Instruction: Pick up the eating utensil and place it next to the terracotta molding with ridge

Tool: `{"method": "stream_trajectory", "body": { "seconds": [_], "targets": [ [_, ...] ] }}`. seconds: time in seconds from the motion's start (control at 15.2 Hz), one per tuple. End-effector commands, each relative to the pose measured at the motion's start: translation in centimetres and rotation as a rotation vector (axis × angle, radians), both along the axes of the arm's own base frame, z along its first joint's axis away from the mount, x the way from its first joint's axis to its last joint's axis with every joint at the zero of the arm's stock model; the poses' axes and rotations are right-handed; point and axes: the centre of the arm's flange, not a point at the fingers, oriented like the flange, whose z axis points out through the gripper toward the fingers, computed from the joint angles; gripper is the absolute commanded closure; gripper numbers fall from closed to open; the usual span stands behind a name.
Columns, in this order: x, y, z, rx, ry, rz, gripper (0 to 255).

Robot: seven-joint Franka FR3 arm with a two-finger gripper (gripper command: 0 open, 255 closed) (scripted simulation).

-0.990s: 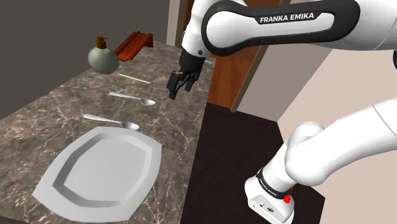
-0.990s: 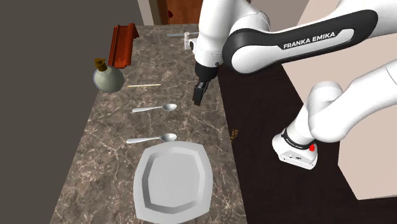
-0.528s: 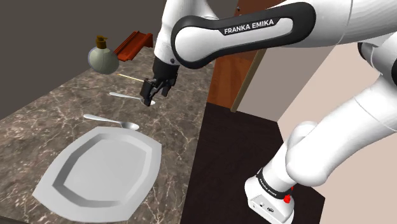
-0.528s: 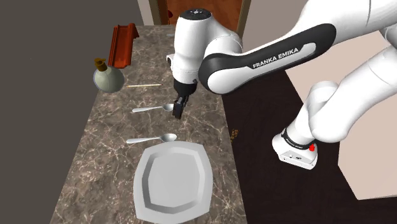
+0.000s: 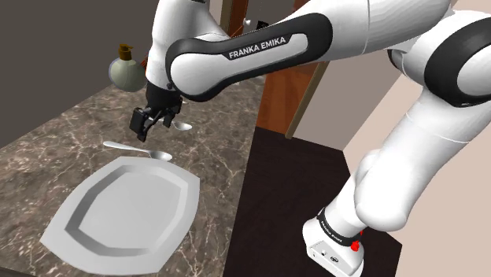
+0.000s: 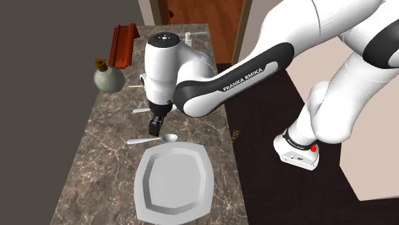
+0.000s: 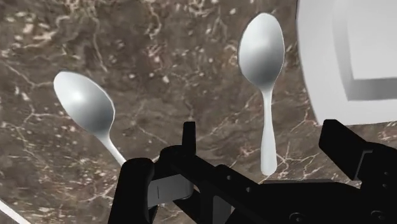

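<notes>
The reaching step is judged to be in hand, as nothing is held yet. The gripper (image 5: 149,123) is poised low over the marble counter (image 5: 47,149), its fingers spread apart and empty. In the wrist view the handle of the nearer spoon (image 7: 262,51) is seen between the fingers, untouched, so this spoon is taken to be the utensil meant. In the second exterior view it is seen lying flat just below the gripper's tips and close beside the plate (image 6: 142,192), which is found at 6 o'clock of the gripper.

A short descent is called for next, with the fingers brought down on either side of the thin handle and then closed. Because the spoon lies flat on hard stone, a low, well-centred pinch is judged necessary, or the spoon may be skidded away.

A second spoon (image 6: 142,110) lies close by at 11 o'clock of the gripper and could be nudged. The terracotta molding (image 6: 121,45) is found far along the counter, also toward 11 o'clock. A round vase (image 6: 107,78) and a thin pale stick (image 6: 134,85) are placed between 10 and 11 o'clock, near the likely carrying path. A clear lift is therefore advised before the spoon is carried across.
</notes>
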Motion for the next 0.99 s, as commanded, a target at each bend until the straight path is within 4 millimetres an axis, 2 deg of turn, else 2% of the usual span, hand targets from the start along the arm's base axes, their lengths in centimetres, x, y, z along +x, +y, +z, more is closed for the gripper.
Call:
{"method": "stream_trajectory", "body": {
  "seconds": [0.0,0.13,0.59,0.92],
  "targets": [
    [1.1,2.5,-0.8,0.008,-0.012,0.020,0],
    [1.9,4.5,-1.4,0.014,-0.021,0.038,0],
    [2.5,5.2,-5.0,0.014,-0.021,0.038,0],
    [2.6,5.3,-5.3,0.014,-0.021,0.038,0]
  ]
}}
